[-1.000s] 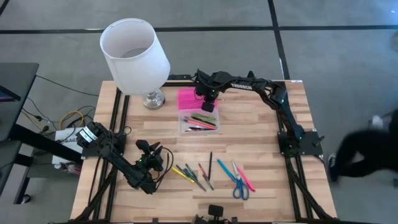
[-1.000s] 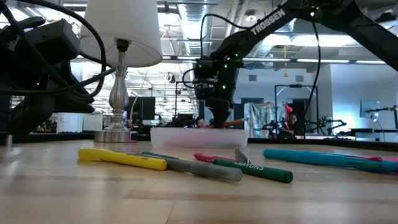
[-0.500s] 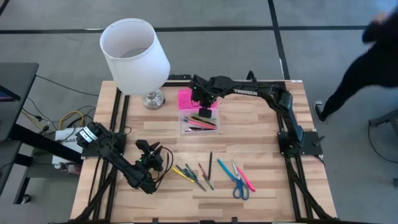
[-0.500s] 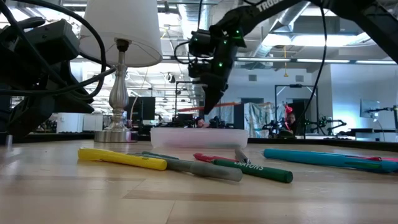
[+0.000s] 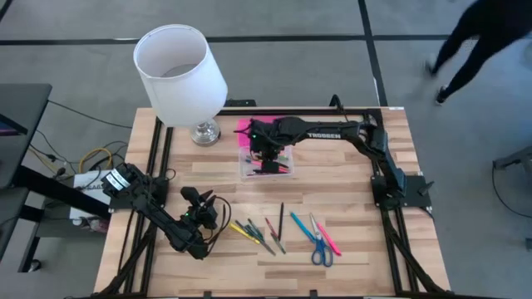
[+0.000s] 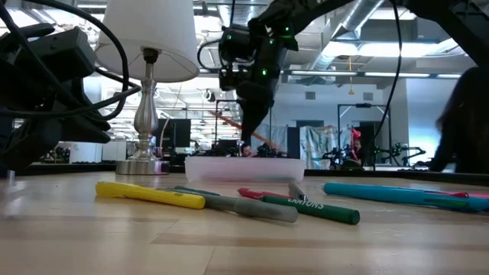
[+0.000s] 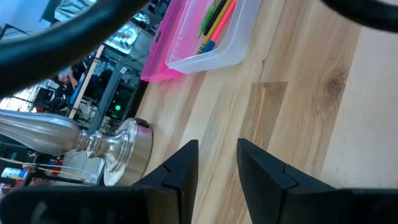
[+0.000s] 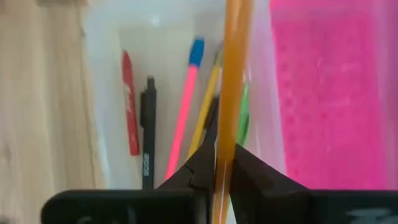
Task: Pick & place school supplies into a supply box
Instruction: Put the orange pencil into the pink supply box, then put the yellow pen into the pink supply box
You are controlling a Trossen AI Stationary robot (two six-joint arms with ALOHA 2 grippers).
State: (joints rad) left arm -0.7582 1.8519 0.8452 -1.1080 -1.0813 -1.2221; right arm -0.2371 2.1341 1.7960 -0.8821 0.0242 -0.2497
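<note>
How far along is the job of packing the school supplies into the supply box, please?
Several pens already lie in the supply box. The right gripper holds an orange pencil over it. Pens and scissors remain on the table; the left gripper waits nearby.

Pens in box (lamp beside)
</note>
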